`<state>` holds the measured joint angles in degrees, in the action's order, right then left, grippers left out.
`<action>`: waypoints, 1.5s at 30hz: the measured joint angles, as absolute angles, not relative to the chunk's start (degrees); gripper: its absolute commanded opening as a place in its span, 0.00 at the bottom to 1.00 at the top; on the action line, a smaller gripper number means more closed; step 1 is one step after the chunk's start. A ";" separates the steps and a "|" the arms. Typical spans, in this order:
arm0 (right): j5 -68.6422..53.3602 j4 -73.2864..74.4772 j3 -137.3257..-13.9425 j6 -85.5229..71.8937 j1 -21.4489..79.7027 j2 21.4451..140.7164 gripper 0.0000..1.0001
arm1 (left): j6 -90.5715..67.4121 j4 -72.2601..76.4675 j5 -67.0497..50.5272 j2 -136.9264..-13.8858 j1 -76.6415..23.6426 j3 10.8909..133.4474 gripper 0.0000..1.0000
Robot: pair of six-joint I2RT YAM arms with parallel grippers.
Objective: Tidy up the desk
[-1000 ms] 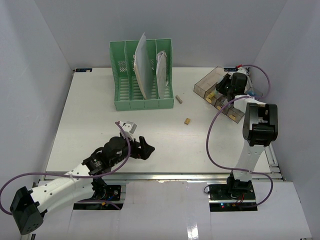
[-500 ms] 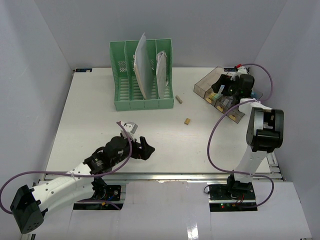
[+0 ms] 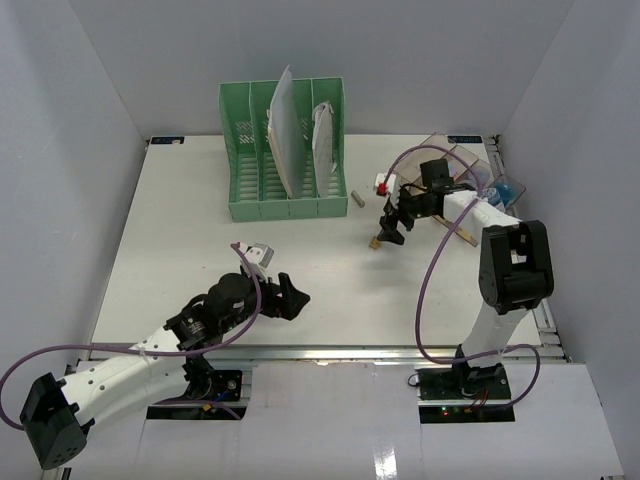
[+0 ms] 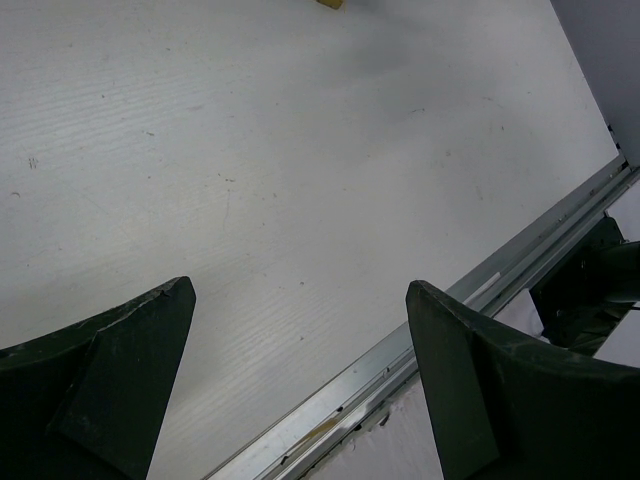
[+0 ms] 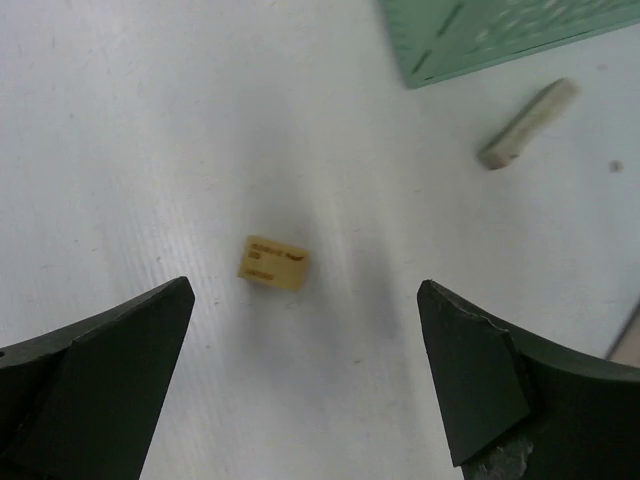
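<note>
White desk | right gripper spread wide above yellow block, nearer right edge | left gripper wide, empty, by front edge.

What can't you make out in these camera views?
Print on the yellow block: too small and blurred, right wrist view.
Brown tray contents: partly covered by the right arm, top view.
Red-and-white item: too small to identify, top view.
Yellow scrap: cut by the top edge, left wrist view.
</note>
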<state>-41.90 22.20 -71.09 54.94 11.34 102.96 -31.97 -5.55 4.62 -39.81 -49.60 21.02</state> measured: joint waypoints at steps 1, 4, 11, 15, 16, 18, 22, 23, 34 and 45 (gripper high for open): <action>-40.31 22.73 -70.24 55.74 12.37 103.17 1.00 | -31.97 -5.56 4.50 -39.72 -49.60 21.02 0.98; -34.22 21.45 -67.88 55.30 15.35 103.26 0.99 | -31.99 -5.56 4.45 -39.14 -49.60 20.99 0.98; -23.23 15.59 -65.94 47.80 20.76 103.46 1.00 | -31.97 -5.54 4.47 -38.95 -49.60 20.99 0.98; -19.21 13.40 -65.80 44.76 22.04 104.98 0.92 | -31.95 -5.48 4.47 -39.25 -49.60 20.99 0.98; -18.34 13.05 -65.80 44.06 22.18 105.64 0.91 | -31.94 -5.48 4.47 -39.38 -49.60 20.99 0.98; -17.66 12.63 -65.82 42.68 22.26 106.57 0.82 | -31.94 -5.50 4.47 -39.57 -49.60 20.99 0.98; -16.53 12.09 -65.83 40.89 22.33 106.78 0.63 | -31.94 -5.50 4.49 -39.62 -49.60 20.99 0.98; -16.40 12.05 -65.84 40.63 22.39 106.83 0.59 | -31.94 -5.52 4.49 -39.62 -49.60 20.98 0.98; -16.22 12.87 -65.91 39.73 22.63 106.89 0.31 | -31.94 -5.38 4.47 -39.52 -49.60 20.80 0.98; -17.65 16.85 -68.44 38.37 21.26 105.31 0.26 | -31.94 -5.13 4.47 -39.46 -49.60 20.14 0.98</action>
